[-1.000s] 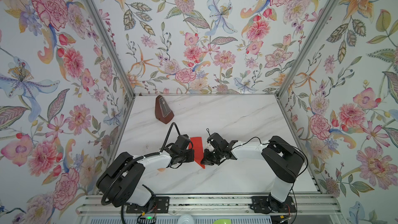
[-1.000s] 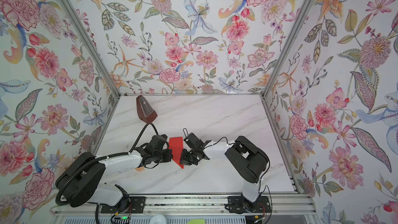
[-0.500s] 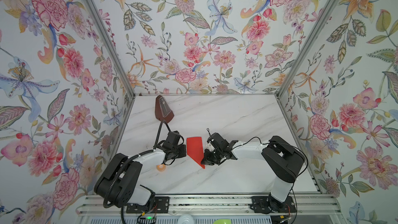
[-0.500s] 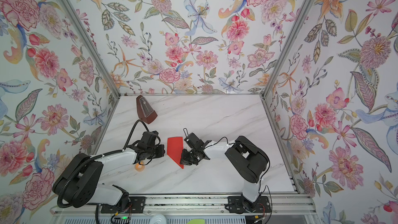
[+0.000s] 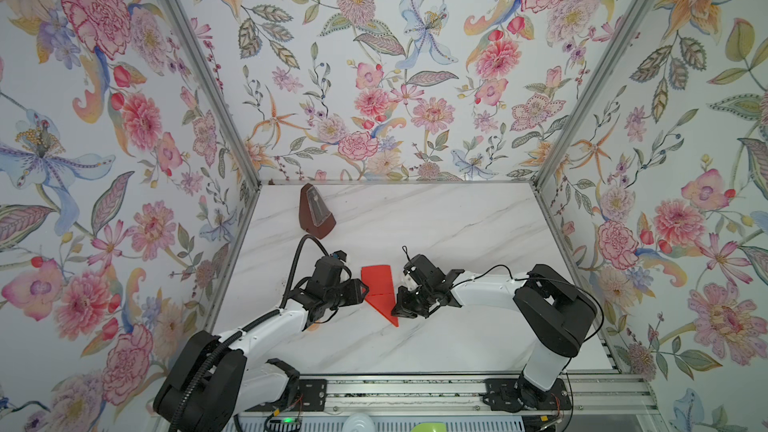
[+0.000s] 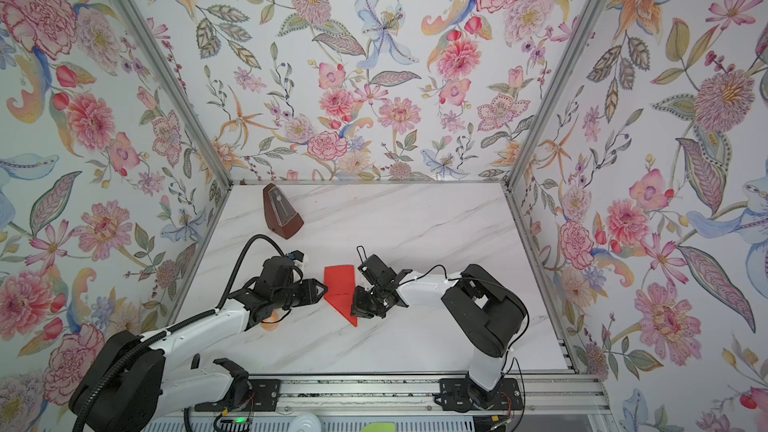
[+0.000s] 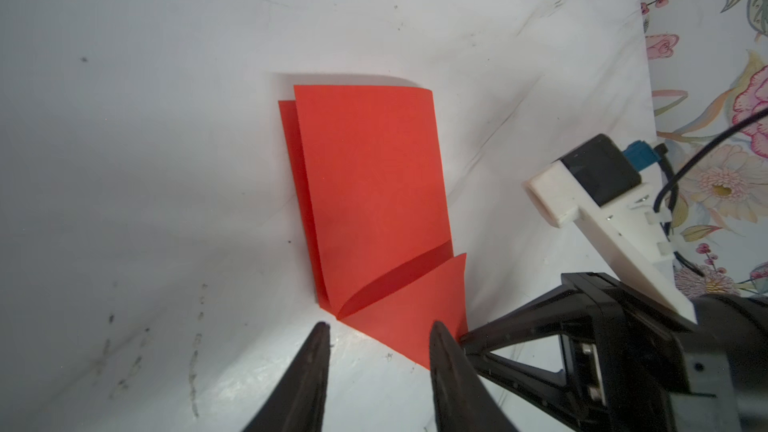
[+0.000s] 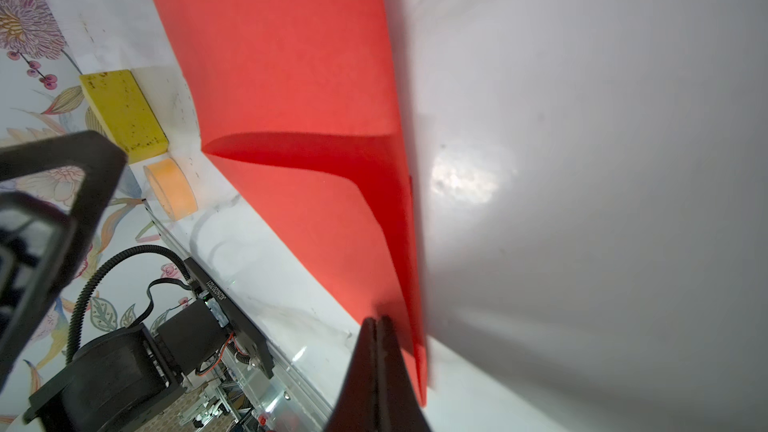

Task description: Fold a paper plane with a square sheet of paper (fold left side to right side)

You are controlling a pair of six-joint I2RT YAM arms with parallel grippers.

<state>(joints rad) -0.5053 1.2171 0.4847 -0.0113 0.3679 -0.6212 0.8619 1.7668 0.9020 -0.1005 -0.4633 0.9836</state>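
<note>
Lying flat near the middle of the marble table (image 5: pixel 436 222), the red paper (image 5: pixel 378 288) sits between the two grippers in both top views. It is folded to a narrow shape, with a squared end toward the back wall and a point toward the front rail. A corner flap crosses it on a slant. In the left wrist view its layers are slightly offset along one long edge, and the flap lifts a little off the layer below.

The left gripper (image 7: pixel 378 328) has its jaws partly apart and grips nothing. One fingertip (image 7: pixel 322 328) is over bare table just beside the paper's folded corner, and the other is over the flap. In both top views this gripper is at the paper's left edge.

The right gripper (image 8: pixel 378 322) has its jaws closed together with nothing visible between them. The joined tips are down at the paper's long right edge, near the pointed end; whether they press on it I cannot tell.

A dark brown metronome (image 5: pixel 316 214) stands well apart, near the back left corner. A yellow block (image 8: pixel 124 110) and a small orange disc (image 8: pixel 170 189) lie side by side near the left arm, apart from the paper
</note>
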